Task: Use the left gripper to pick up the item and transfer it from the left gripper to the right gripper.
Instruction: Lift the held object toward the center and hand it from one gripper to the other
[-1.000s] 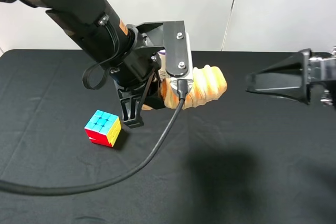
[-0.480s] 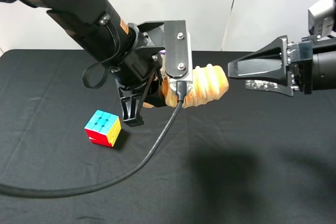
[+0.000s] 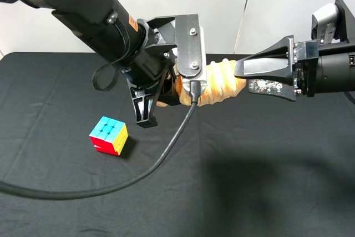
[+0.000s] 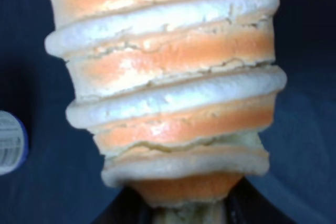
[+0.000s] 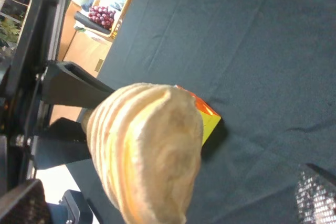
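Your left gripper (image 3: 180, 90) clamps the item (image 3: 222, 81) mid-frame; the right gripper (image 3: 244, 79), fingers spread, sits at its free end. Likely light, squashy: pinch ridges gently.

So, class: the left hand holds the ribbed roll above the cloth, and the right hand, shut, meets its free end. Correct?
No: the right hand is open, fingers spread either side of the free end of the ribbed roll, as the exterior high view shows.

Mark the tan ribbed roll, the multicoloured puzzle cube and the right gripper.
tan ribbed roll (image 3: 222, 84), high exterior view, ridged side
multicoloured puzzle cube (image 3: 106, 127), high exterior view, blue top face
right gripper (image 3: 242, 79), high exterior view, between its fingertips
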`<act>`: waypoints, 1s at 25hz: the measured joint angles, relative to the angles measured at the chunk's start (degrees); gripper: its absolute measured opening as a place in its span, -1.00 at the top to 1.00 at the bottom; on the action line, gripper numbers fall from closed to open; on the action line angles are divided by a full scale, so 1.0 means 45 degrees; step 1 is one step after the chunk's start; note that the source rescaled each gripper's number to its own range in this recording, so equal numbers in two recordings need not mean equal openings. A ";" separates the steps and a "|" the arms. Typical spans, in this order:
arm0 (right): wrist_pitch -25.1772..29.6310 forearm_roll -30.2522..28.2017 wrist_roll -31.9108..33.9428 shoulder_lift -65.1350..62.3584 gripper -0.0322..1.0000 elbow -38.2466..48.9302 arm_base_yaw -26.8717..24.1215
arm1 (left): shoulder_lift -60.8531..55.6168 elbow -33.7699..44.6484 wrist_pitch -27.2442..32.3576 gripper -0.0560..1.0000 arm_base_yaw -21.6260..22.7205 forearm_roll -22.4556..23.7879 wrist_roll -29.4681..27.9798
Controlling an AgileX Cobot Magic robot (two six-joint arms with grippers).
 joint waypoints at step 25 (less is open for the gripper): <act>-0.0363 0.0258 -0.0610 0.0034 -1.00 0.0002 0.1397 | 0.0776 0.0000 -0.1835 0.87 -0.0077 -0.3224 0.3358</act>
